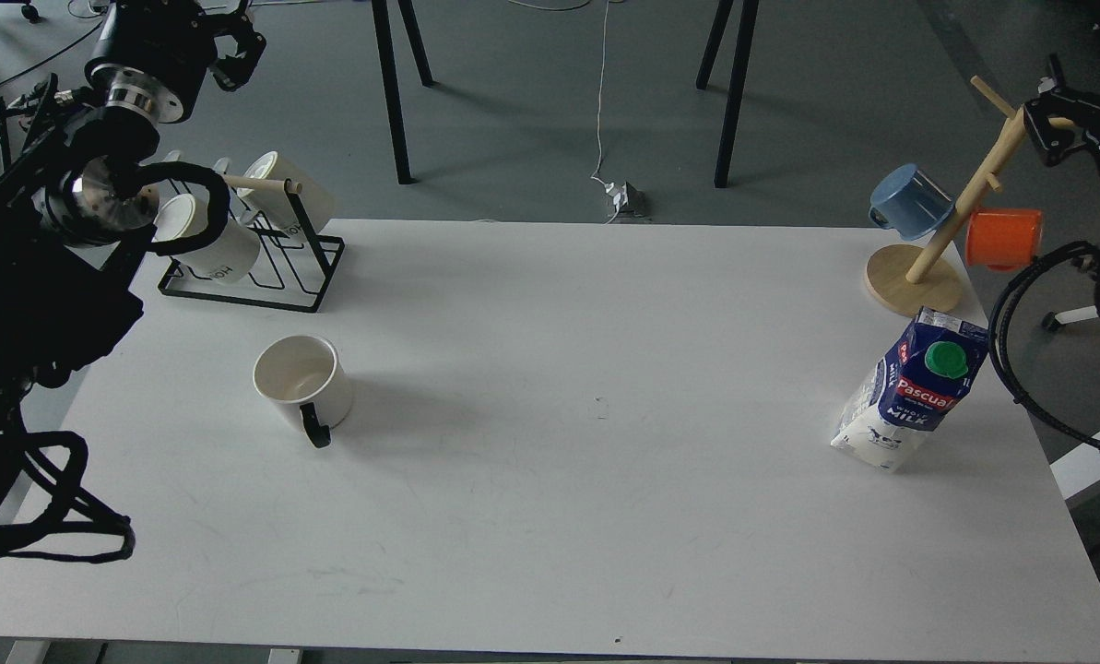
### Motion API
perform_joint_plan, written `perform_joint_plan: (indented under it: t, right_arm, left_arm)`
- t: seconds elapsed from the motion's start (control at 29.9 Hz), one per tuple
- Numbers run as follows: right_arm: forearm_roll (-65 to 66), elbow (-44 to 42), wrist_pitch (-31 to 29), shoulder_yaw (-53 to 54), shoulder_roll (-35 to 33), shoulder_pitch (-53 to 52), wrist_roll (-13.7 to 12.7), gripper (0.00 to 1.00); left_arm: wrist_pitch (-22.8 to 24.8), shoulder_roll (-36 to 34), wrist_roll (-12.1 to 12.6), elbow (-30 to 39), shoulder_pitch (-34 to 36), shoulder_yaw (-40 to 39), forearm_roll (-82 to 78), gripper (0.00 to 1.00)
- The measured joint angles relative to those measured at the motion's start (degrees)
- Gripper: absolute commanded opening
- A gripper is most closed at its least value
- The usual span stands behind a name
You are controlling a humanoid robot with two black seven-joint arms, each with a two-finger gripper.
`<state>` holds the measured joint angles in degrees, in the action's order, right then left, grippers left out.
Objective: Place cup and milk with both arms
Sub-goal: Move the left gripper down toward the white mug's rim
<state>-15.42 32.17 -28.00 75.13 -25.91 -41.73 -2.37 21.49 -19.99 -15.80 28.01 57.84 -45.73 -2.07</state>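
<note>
The cup (298, 379) stands upright on the left part of the white table (568, 387), its black handle pointing toward the near edge. The milk (914, 392) stands near the right edge, green cap on top, with the red label facing me. My left gripper (239, 51) hangs high beyond the table's far left corner, well away from the cup, its dark fingers spread with nothing between them. My right gripper (1047, 120) is raised off the far right corner beside the wooden mug tree; its fingers are too dark to tell apart.
A black wire rack (264, 267) holding cream lettered mugs sits at the far left corner. The wooden mug tree (918, 277) at the far right carries a blue cup (909, 198) and an orange cup (1003, 239). Black cables loop by both table ends.
</note>
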Motion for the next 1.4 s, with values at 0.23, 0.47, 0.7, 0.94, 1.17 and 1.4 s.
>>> perform_joint_plan:
  t: [0.23, 0.47, 0.7, 0.94, 1.17, 1.4]
  right_arm:
    - [0.0, 7.6, 0.0, 0.5, -0.5, 0.8, 0.0, 0.99]
    - [0.0, 8.7, 0.0, 0.2, -0.2, 1.2, 0.0, 0.99]
    - [0.0, 9.2, 0.0, 0.2, 0.0, 1.6, 0.0, 0.99]
    - [-0.1, 9.4, 0.0, 0.9, -0.2, 2.7, 0.0, 0.99]
    - [-0.1, 9.4, 0.0, 0.4, -0.1, 2.7, 0.0, 0.99]
    - [-0.2, 9.4, 0.0, 0.9, 0.0, 2.9, 0.1, 0.99]
  left_arm:
    - [0.8, -0.6, -0.3, -0.2, -1.5, 3.1, -3.8, 1.00]
    - [5.9, -5.5, -0.6, 0.6, -2.0, 4.1, -5.2, 0.98]
    - [6.5, -13.5, 0.0, 9.5, -3.0, 12.4, -11.1, 0.96]
    - [6.5, -28.8, -0.3, 29.4, -4.4, 22.2, -24.9, 0.92]
    - [3.4, -34.6, -0.6, 39.0, -10.0, 23.0, -49.9, 0.88]
    - [-6.5, -33.6, -2.6, 38.7, -15.7, 23.1, -74.0, 0.80]
